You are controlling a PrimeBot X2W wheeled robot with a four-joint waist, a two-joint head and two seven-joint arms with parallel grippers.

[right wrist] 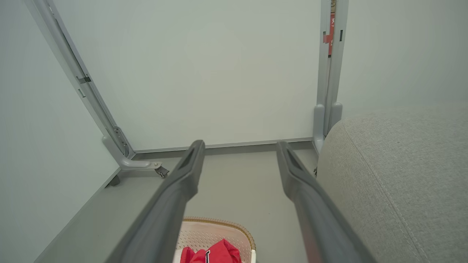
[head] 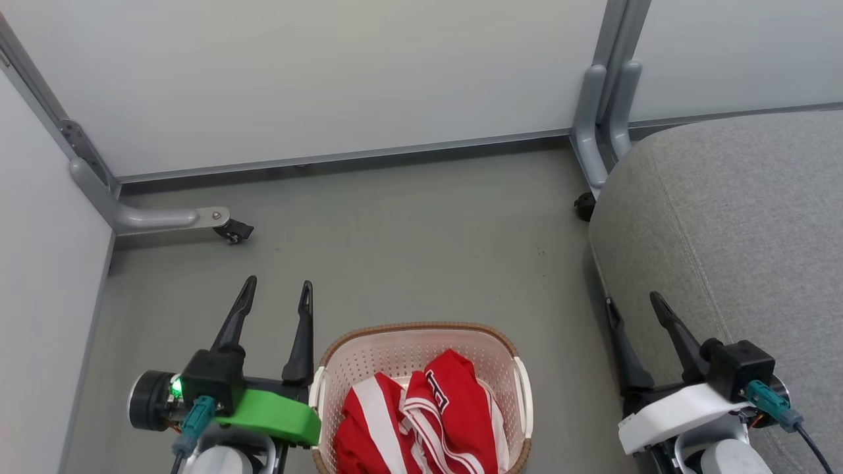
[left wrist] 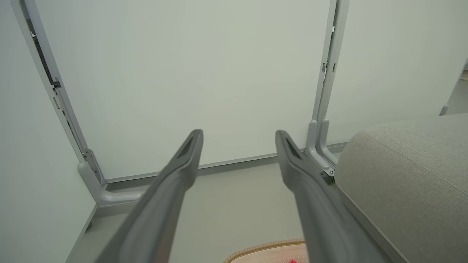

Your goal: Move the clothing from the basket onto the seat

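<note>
The left gripper [head: 277,283] has its jaws spread, with nothing between them; in the left wrist view the same left gripper [left wrist: 239,132] shows a clear gap, through which a pale partition panel [left wrist: 190,73] and the grey floor [left wrist: 234,204] are seen. The right gripper [head: 632,299] likewise has its jaws spread and empty, and the right wrist view confirms the open gap of the right gripper [right wrist: 240,143]. In the head view both grippers point up the picture, the left one just beside the basket [head: 421,326] on its left, the right one over the near edge of the seat [head: 744,230]. The basket stands on the floor [head: 395,230] between the two grippers, its brown rim and white perforated wall visible. The clothing [head: 428,415] lies bunched inside the basket: red fabric with white stripes, one fold bearing dark-and-white lettering. The right wrist view shows the far rim of the basket [right wrist: 219,221] with the clothing [right wrist: 215,254] inside it, and the seat [right wrist: 402,175] to the right. The seat is a large grey upholstered cushion with a stitched seam, standing to the right of the basket and apart from it. Behind, pale partition panels [head: 329,66] rise on grey metal feet, one fitted with a castor [head: 232,232].
</note>
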